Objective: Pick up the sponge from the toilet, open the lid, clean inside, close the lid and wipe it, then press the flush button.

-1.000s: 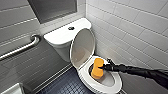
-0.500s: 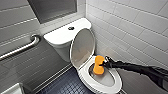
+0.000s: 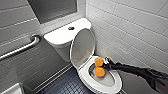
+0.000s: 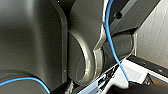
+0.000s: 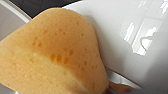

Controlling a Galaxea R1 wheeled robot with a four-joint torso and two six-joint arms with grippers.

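While the lid (image 3: 82, 47) stands raised, the toilet (image 3: 83, 74) is open in head view. The lid is near upright and leans back toward the tank (image 3: 56, 37); whether it touches the tank's front edge cannot be told.

Button (image 3: 71, 28): dark, round, in the middle of the tank top.

Sponge (image 3: 99, 67): orange, waisted, standing on end inside the bowl (image 3: 108, 78). It is at the bowl's back end, close below the hinge. Upper lobe is about level with the bowl's rim and the lower lobe sits down inside. Contact with the bowl's inner wall is not certain from this view.

Right gripper (image 3: 103, 66): clamped on the sponge at its waist. The right arm (image 3: 136, 70), dark, reaches in low over the rim's far side.

Right wrist view: sponge (image 5: 55, 55) large and close, pores visible. One lobe lies against a glossy white surface of the toilet (image 5: 112, 35), which carries bright reflections.

Left wrist view: dark robot housing, a blue cable (image 4: 106, 27) running across it, pale tiles (image 4: 152, 42) beyond.

Surroundings, head view:
- White wall (image 3: 130, 27) is just beside the toilet, on the arm's side.
- Metal bar (image 3: 20, 49) is on the grey wall (image 3: 17, 27) past the tank's other end.
- Dark small-tiled floor (image 3: 66, 85) lies along the bowl's near side.
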